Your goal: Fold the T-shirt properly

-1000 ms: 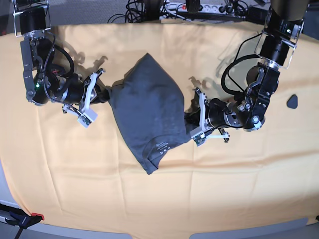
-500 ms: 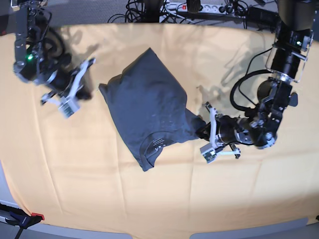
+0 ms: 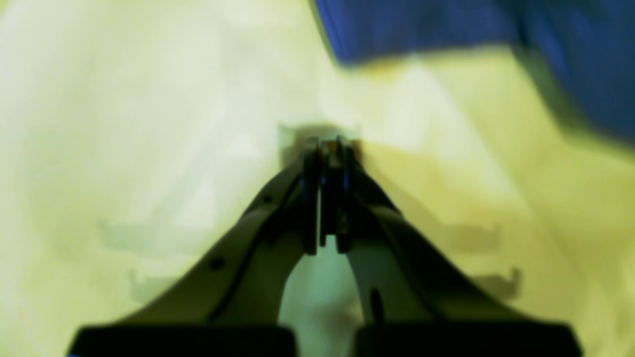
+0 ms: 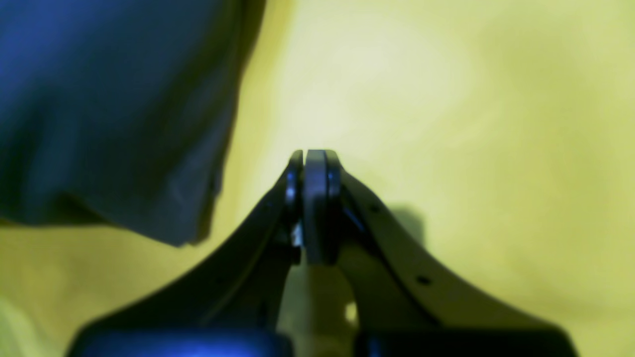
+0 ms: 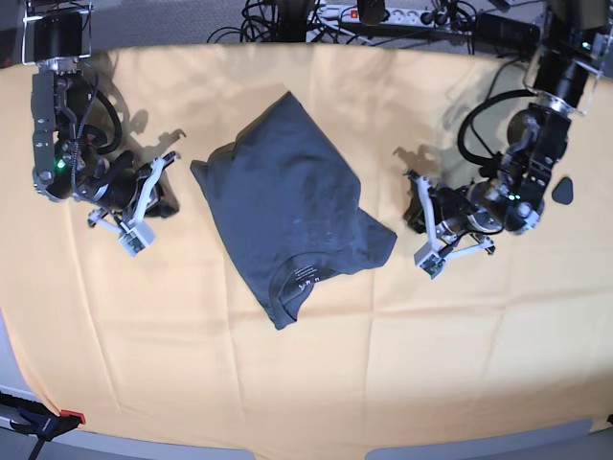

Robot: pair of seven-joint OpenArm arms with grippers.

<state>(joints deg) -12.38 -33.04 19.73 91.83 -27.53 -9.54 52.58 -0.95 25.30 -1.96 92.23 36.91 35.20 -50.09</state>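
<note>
while both arms sat off to either side, the t-shirt [image 5: 287, 216] lay loosely folded in the middle of the yellow cloth [image 5: 316, 383], neck end toward the camera and tilted on the diagonal. the left gripper [image 5: 421, 225] had its jaws pressed together on nothing, just beside the garment's free corner; the right gripper [image 5: 144, 196] was likewise clamped empty, apart from the other edge. the fold looked uneven, so a careless regrasp could drag layers apart or bunch that loose corner.
</note>
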